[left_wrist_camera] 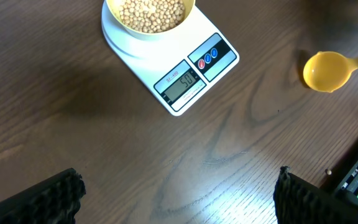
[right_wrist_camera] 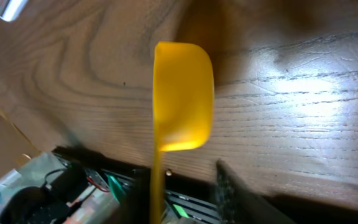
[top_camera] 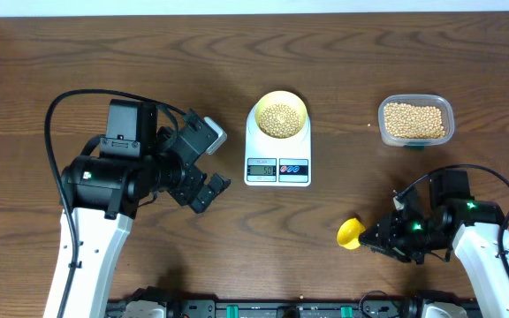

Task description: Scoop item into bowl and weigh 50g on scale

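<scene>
Two arms at a wooden table [top_camera: 78, 53], with a white scale [top_camera: 277, 168] set between them. On the round platform of the scale: pale yellow bowl [top_camera: 302, 113], upright, holding a heap of tan beans [top_camera: 279, 118]. On the front strip of the scale: grey display [left_wrist_camera: 180, 82] showing what looks like 50, with red and blue buttons [left_wrist_camera: 207, 57] just beside it.

Well to the right of the scale: clear plastic tub [top_camera: 450, 110], loaded with more of the same beans.

In front and to the right of the scale: bright yellow scoop [top_camera: 351, 233], cup end turned toward the scale, handle running back into the right gripper [top_camera: 376, 237]. From the right wrist view: handle close against one side, with a clear gap to the other finger [right_wrist_camera: 235, 193], so parted rather than clamped. Cannot tell whether the handle touches either finger.

Left of the scale: left gripper [top_camera: 212, 162], hovering over bare wood and angled toward the scale, fingers [left_wrist_camera: 39, 199] spread wide, gripping nothing and touching nothing.
</scene>
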Action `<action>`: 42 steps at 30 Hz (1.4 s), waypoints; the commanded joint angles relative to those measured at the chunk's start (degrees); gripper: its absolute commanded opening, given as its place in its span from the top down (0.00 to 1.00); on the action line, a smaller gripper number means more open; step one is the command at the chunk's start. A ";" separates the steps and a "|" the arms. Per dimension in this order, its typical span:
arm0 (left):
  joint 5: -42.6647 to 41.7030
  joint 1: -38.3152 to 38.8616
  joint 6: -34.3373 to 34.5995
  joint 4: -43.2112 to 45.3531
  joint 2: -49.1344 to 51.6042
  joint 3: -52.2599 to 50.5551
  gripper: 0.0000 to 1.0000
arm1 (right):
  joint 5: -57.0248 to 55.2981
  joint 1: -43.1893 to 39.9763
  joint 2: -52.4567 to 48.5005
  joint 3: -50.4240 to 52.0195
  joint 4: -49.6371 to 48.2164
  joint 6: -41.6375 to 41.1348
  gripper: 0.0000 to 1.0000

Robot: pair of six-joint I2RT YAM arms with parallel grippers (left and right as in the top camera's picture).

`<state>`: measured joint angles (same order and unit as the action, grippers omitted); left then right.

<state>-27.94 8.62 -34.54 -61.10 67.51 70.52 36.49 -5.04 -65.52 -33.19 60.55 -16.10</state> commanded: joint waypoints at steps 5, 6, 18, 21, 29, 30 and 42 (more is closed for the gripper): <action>0.33 -0.20 -0.37 -0.13 -0.09 -0.17 0.00 | -1.44 -1.49 0.39 0.20 0.96 -2.36 0.01; 0.33 -0.20 -0.37 -0.13 -0.09 -0.17 0.00 | -2.71 -1.88 0.42 0.13 1.38 -2.58 0.01; 0.33 -0.20 -0.37 -0.13 -0.09 -0.17 0.00 | -13.64 -5.25 2.62 -18.01 15.23 -9.99 0.01; 0.33 -0.20 -0.37 -0.13 -0.09 -0.17 0.00 | -12.11 -5.25 3.87 -26.14 13.44 -9.99 0.01; 0.33 -0.20 -0.37 -0.13 -0.09 -0.17 0.00 | -12.13 -5.27 7.93 -38.75 13.16 -10.01 0.32; 0.33 -0.20 -0.37 -0.13 -0.09 -0.17 0.00 | -12.13 -5.25 8.59 -38.73 13.75 -9.99 0.25; 0.33 -0.20 -0.37 -0.13 -0.09 -0.17 0.00 | -18.71 -5.03 9.75 -38.64 16.09 -10.01 0.01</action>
<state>-27.94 8.62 -34.54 -61.12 67.51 70.52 22.63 -10.00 -56.60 -71.50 77.34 -25.91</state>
